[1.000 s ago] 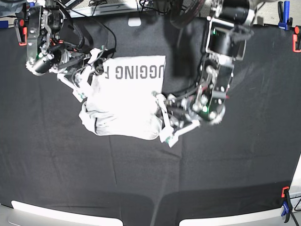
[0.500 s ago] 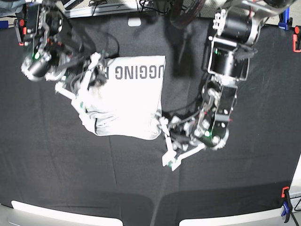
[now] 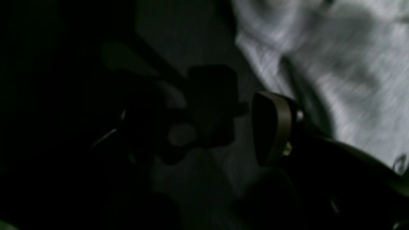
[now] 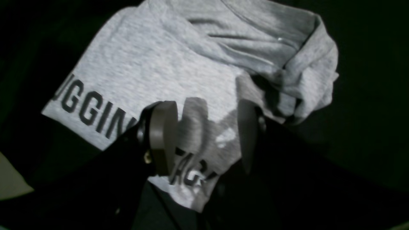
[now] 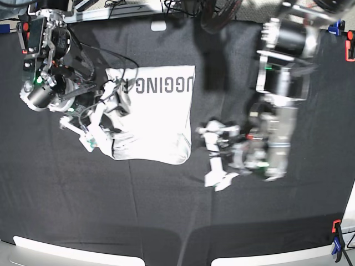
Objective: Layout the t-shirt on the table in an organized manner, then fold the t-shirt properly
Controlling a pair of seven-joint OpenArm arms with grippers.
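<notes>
The black cloth desk is lying under everything, carrying the t-shirt left of center in the base view. The shirt is sitting in a rough folded block, its dark lettering running along the far edge and its near-left corner bunching up. The left claw is hanging just beside the shirt's right edge, spread wide and holding nothing. The right claw is hovering over the lettered corner, fingers parted, not gripping the cloth.

The light-grey t-shirt lies folded into a rough rectangle on the black cloth counter, dark block lettering along its far edge, bunched at its near-left corner.
</notes>
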